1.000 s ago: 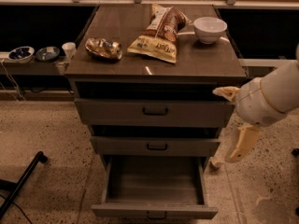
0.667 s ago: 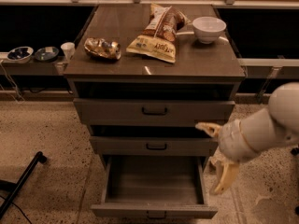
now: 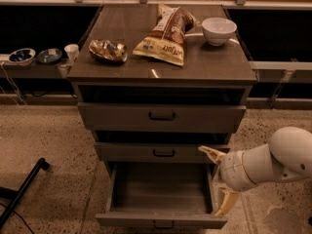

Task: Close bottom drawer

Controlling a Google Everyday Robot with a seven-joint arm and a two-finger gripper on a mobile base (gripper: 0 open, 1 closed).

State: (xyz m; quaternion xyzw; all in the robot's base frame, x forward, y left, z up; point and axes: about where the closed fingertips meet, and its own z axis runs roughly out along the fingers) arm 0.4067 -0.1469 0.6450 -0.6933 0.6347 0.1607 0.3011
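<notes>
The bottom drawer (image 3: 161,220) is grey-brown, the lowest of the cabinet's three, and stands pulled far out with its empty inside showing. Its small dark bar handle sits at the frame's lower edge. My gripper (image 3: 219,182) comes in from the right on a white arm, beside the drawer's right front corner. Its two cream fingers (image 3: 212,154) are spread wide, one up by the middle drawer's right end, one down by the open drawer's right wall. It holds nothing.
The middle drawer (image 3: 164,152) and top drawer (image 3: 162,116) are slightly ajar. On the cabinet top (image 3: 122,30) lie a chip bag (image 3: 165,35), a white bowl (image 3: 219,30) and a crumpled foil wrapper (image 3: 107,50). A dark leg (image 3: 24,191) crosses the floor at left.
My arm has moved down and to the left, from beside the middle drawer to the open bottom drawer's right front corner. The drawer has not moved.
</notes>
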